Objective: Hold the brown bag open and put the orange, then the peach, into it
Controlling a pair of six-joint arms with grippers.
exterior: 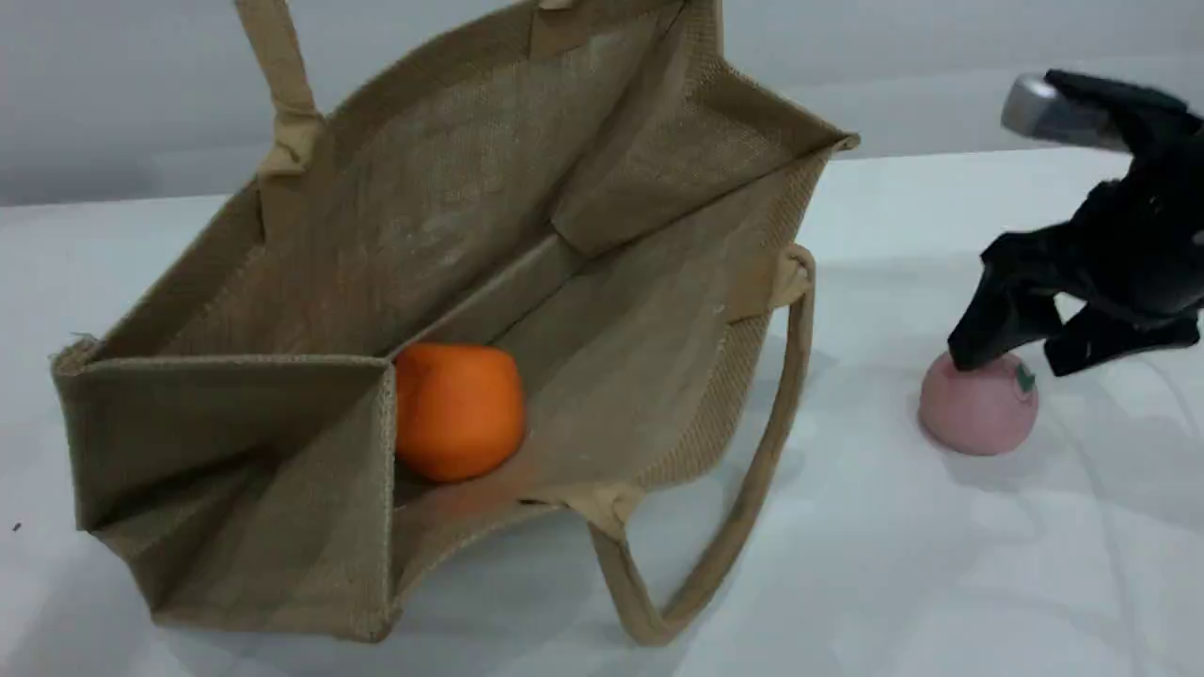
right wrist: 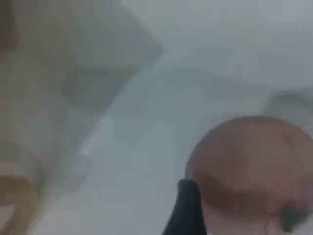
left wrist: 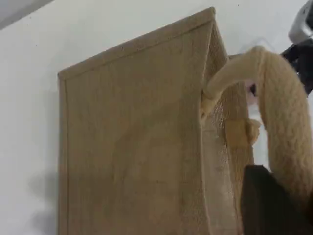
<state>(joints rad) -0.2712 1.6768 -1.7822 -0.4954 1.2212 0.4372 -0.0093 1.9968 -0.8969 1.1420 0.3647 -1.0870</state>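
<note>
The brown bag (exterior: 310,282) lies tipped on the white table, its mouth gaping toward the camera. Its upper handle (exterior: 280,80) rises out of the top edge of the scene view. In the left wrist view my left gripper (left wrist: 274,205) is shut on that padded handle (left wrist: 283,122), above the bag's outer side (left wrist: 132,147). The orange (exterior: 458,410) rests inside the bag on its lower wall. To the right, the pink peach (exterior: 978,406) sits on the table. My right gripper (exterior: 1021,355) is open just over it, one fingertip (exterior: 969,350) touching its top. The right wrist view is blurred and shows the peach (right wrist: 254,166) beside a fingertip (right wrist: 186,210).
The bag's lower handle (exterior: 752,470) loops out over the table toward the front right. White cloth (exterior: 894,564) covers the table between bag and peach. A grey wall runs along the back.
</note>
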